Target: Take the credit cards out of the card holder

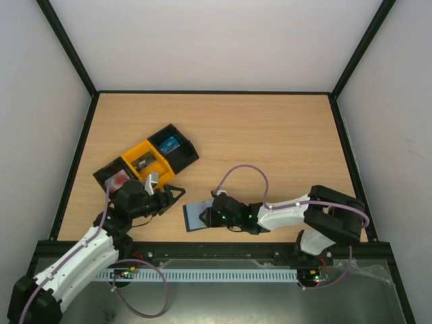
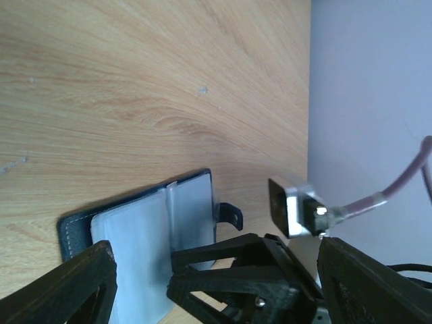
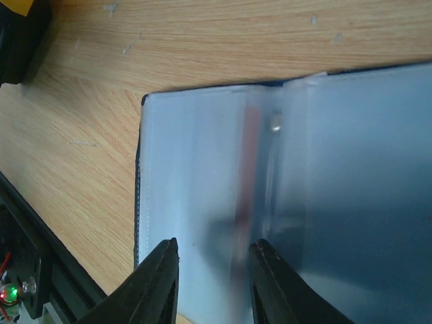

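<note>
Card holder (image 1: 194, 216): one, open flat on the table (image 1: 270, 135) near the front edge, between the two arms. Two grey-blue panels face up. Long axis runs roughly left-right; tab clasp (image 2: 229, 216) sticks out at the end toward the right arm.

Credit cards (image 1: 169, 143): three, one in each of three trays (image 1: 133, 152), left of the holder and apart from it.

Left gripper (image 1: 174, 196): jaws wide, nothing between them, beside the trays.

Right gripper (image 3: 214, 283): low over one panel beside the fold, narrow gap. It pinches nothing.
</note>
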`<state>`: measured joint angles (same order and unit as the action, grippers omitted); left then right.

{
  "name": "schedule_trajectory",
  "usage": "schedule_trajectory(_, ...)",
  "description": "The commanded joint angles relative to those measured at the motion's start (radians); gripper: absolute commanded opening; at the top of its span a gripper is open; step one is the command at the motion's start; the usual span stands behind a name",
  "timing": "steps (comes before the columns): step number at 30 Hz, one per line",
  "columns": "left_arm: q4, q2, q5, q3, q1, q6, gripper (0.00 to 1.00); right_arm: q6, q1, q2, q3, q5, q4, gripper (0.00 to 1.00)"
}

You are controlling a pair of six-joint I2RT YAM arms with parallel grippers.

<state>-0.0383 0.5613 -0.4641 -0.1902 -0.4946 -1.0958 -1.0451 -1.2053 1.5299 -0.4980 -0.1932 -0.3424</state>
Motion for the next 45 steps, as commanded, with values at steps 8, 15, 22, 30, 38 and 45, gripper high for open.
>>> schedule_trajectory(8,0.156,0.014,-0.043,0.106,-0.014,-0.123,0.78,0.014,-0.034,0.039,-0.086,0.076,0.144,0.29)
schedule_trajectory(15,0.193,0.072,-0.017,0.120,-0.038,-0.129,0.73,0.007,-0.061,0.081,-0.044,0.127,0.117,0.24)
schedule_trajectory(22,0.232,0.136,0.036,0.130,-0.085,-0.122,0.68,-0.015,-0.068,0.052,0.005,0.164,0.058,0.14)
schedule_trajectory(30,0.291,0.181,0.076,0.163,-0.104,-0.112,0.60,-0.029,-0.068,0.021,0.053,0.164,-0.031,0.14)
schedule_trajectory(38,0.341,0.203,0.108,0.174,-0.136,-0.133,0.53,-0.056,-0.069,0.040,0.086,0.133,-0.125,0.14)
schedule_trajectory(45,0.455,0.308,0.107,0.191,-0.145,-0.140,0.48,-0.067,-0.068,0.060,0.088,0.122,-0.159,0.14)
